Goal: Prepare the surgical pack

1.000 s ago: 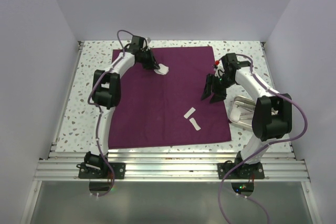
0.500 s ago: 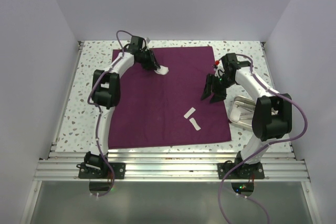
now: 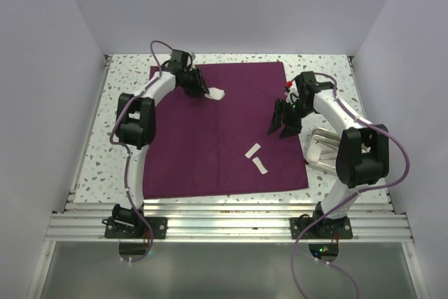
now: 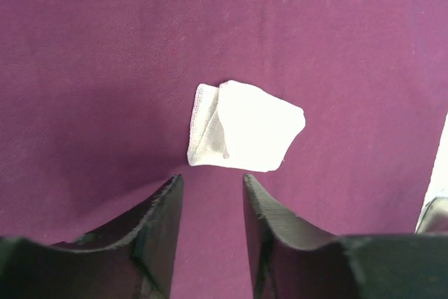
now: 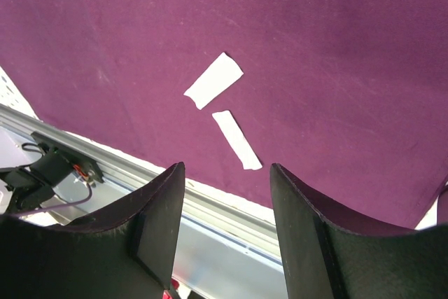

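Left gripper [image 4: 210,181]: jaws apart; gauze pad [image 4: 245,134] free on cloth [image 4: 98,40], frame centre. Right gripper [image 5: 226,167]: jaws apart, empty.

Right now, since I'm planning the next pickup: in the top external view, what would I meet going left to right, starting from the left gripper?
In order: left gripper → folded gauze pad → two flat white strips → right gripper → steel tray.

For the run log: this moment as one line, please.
left gripper open, empty | gauze pad on cloth, just beyond it | right gripper open, empty, above two white strips
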Controlling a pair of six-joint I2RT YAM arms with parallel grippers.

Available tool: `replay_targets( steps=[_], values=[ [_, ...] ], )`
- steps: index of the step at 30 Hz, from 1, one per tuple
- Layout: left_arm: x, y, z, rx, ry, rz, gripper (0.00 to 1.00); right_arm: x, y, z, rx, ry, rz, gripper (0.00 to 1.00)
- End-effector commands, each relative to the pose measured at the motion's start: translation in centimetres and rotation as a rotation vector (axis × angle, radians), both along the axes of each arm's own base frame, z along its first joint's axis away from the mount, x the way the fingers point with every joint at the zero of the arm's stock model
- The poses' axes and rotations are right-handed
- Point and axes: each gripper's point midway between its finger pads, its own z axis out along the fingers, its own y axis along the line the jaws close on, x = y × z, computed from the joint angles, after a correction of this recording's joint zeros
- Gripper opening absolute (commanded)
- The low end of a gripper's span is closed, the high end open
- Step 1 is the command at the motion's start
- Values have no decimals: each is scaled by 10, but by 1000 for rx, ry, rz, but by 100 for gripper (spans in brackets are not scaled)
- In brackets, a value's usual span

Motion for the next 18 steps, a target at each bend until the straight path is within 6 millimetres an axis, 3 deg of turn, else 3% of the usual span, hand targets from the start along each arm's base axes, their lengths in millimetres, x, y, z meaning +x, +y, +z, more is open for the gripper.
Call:
replay_targets(
  steps=[1, 18],
  values=[
    [12, 10, 36, 26, -119, 13, 45, 2, 7, 0, 33, -4, 14, 56],
    [21, -8, 2, -62, -37, 3, 49, 0, 7, -3, 29, 3, 22, 56]
  ],
)
